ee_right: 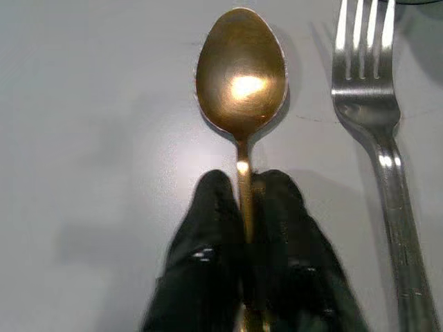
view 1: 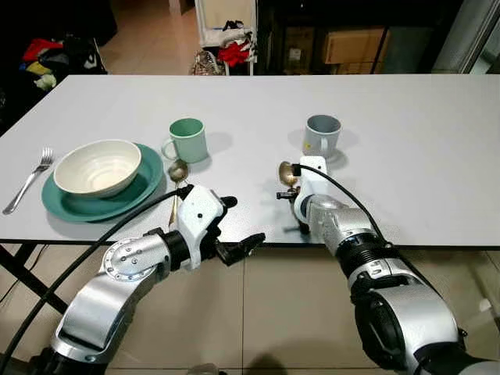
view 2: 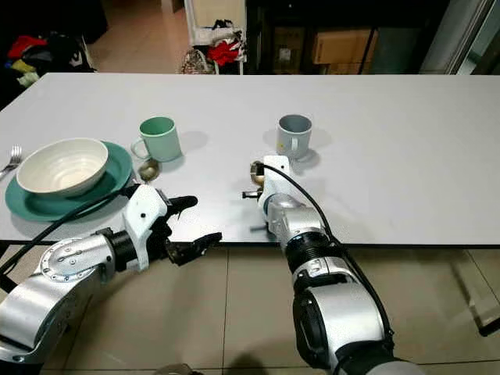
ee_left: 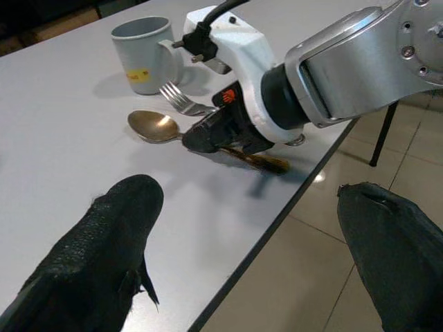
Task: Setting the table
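The left gripper (view 1: pixel 234 228) hangs wide open off the table's (view 1: pixel 406 156) near edge. Just right of it, the right gripper (ee_right: pixel 243 207) pinches a gold spoon (ee_right: pixel 241 69) by its handle, apparently flat on the table, beside a fork (ee_right: pixel 370 104). Farther back stands a grey mug (view 1: pixel 322 134).

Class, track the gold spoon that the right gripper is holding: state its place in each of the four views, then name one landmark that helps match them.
Left eye view: gold spoon centre, before the grey mug.
Right eye view: spoon centre-left of the mug.
Left wrist view: spoon upper centre, beside a fork.
Right wrist view: spoon top centre, handle clamped in the right gripper.
Landmark: the grey mug.
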Controlling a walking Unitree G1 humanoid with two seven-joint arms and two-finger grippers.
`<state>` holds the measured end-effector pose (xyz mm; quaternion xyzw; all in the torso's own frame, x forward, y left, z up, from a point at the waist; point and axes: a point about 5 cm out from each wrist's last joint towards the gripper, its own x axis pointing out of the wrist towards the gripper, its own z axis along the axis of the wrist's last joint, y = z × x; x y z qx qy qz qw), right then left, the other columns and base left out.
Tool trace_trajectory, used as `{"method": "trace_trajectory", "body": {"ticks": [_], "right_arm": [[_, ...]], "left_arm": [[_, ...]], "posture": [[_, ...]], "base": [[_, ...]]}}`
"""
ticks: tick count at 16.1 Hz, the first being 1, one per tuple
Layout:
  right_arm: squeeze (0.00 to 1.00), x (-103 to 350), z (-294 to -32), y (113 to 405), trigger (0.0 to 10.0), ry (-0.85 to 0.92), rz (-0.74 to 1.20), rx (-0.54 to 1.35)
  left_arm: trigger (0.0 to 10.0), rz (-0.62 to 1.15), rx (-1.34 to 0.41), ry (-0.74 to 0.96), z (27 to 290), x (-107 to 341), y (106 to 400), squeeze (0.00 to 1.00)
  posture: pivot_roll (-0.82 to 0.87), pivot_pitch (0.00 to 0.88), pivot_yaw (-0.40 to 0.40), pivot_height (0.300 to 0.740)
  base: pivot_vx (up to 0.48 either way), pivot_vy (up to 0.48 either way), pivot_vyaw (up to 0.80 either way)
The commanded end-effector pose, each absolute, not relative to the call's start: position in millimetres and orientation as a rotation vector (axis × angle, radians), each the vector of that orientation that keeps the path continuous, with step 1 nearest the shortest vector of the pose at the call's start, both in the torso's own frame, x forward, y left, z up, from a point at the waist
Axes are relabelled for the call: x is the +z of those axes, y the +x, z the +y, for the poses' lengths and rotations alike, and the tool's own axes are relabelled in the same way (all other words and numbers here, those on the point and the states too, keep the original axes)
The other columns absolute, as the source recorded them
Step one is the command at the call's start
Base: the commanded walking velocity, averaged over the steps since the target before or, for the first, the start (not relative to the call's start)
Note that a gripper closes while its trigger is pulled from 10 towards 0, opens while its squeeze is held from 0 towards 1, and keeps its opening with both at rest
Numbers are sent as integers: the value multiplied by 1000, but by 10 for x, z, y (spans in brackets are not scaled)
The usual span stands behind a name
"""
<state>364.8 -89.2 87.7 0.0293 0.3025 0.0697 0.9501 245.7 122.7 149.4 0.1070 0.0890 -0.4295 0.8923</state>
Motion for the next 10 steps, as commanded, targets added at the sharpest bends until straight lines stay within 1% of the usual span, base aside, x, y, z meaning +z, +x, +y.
{"method": "trace_trajectory", "body": {"ticks": [1, 4, 6, 8, 9, 10], "right_arm": [[1000, 878, -875, 3653, 10000, 80, 622, 139], [1000, 1076, -873, 3700, 10000, 87, 532, 150], [1000, 1184, -895, 3654, 10000, 67, 506, 156], [1000, 1380, -1023, 3400, 10000, 59, 442, 180], [1000, 1484, -1130, 3136, 10000, 40, 351, 231], [1000, 1525, -1173, 2898, 10000, 50, 294, 277]], "left_arm": [[10000, 182, -902, 228, 1217, 1505, 2437, 0], [10000, 161, -860, 180, 1211, 1539, 2458, 0], [10000, 140, -823, 147, 1226, 1573, 2466, 0], [10000, 84, -742, 100, 1251, 1661, 2478, 0], [10000, 37, -623, 96, 1300, 1726, 2512, 0], [10000, 10, -445, 132, 1409, 1757, 2558, 0]], "posture": [[129, 0, 54, 740], [110, 0, 69, 740], [88, 0, 81, 740], [91, 0, 67, 740], [114, 0, 42, 740], [111, 0, 47, 740]], "base": [[0, 0, 0], [0, 0, 0], [0, 0, 0], [0, 0, 0], [0, 0, 0], [0, 0, 531]]}}
